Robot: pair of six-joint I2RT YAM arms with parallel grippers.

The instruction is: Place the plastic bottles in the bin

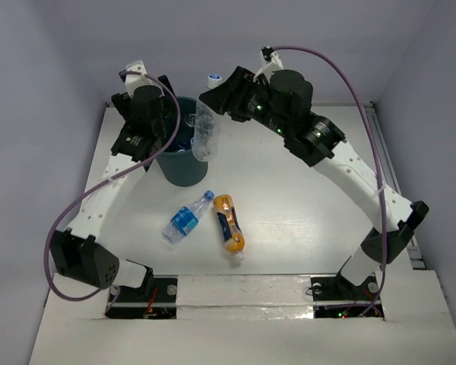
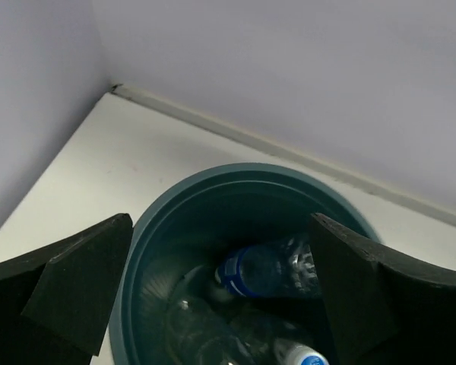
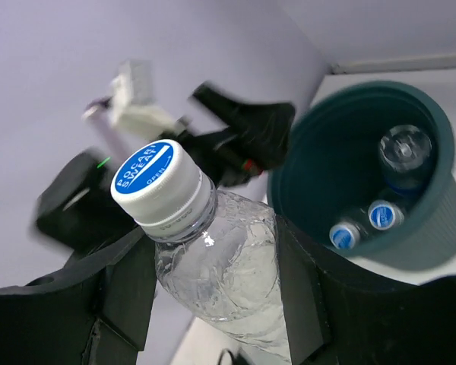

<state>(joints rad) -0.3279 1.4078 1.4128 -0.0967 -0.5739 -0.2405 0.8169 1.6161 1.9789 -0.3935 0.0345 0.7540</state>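
Now R claw (image 3: 216, 296) grips a bottle (image 3: 220, 258) by the bin (image 3: 433, 220); L claw (image 2: 220, 289) gapes wide, empty. Let go early & it'll miss.

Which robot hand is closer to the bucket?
Left. The left gripper hangs open right above the bin, looking down into it. The right gripper is off to the bin's right side, holding a clear bottle by the rim.
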